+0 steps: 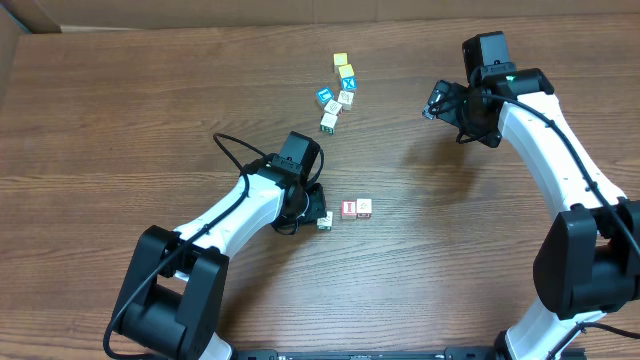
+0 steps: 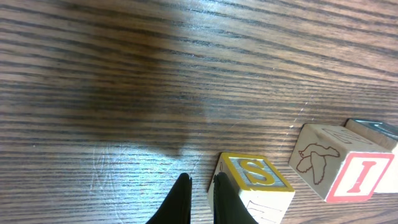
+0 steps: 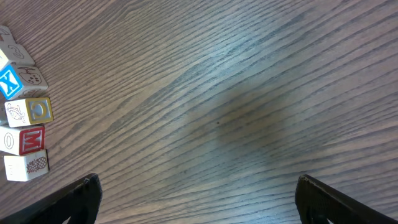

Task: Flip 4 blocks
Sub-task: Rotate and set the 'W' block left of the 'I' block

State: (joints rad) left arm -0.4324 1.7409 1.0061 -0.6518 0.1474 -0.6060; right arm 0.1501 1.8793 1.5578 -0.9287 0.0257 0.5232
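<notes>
Left gripper pinched shut on nothing, tips right beside the yellow-edged S cube, the red I block next along, so it wants to open, straddle that block squarely and tip it gently, while the right gripper hangs wide.

Bare table lies wide on the left, and also between the right gripper and the block cluster. In the right wrist view nothing stands between that gripper's wide-set jaws. The cluster's blocks line only the left edge there, the red M block among them. A clear strip of wood separates the cluster from the lower blocks. There room is tight: the S block sits just beside the left gripper, the I block is near its far side, and another block lies just beyond.
</notes>
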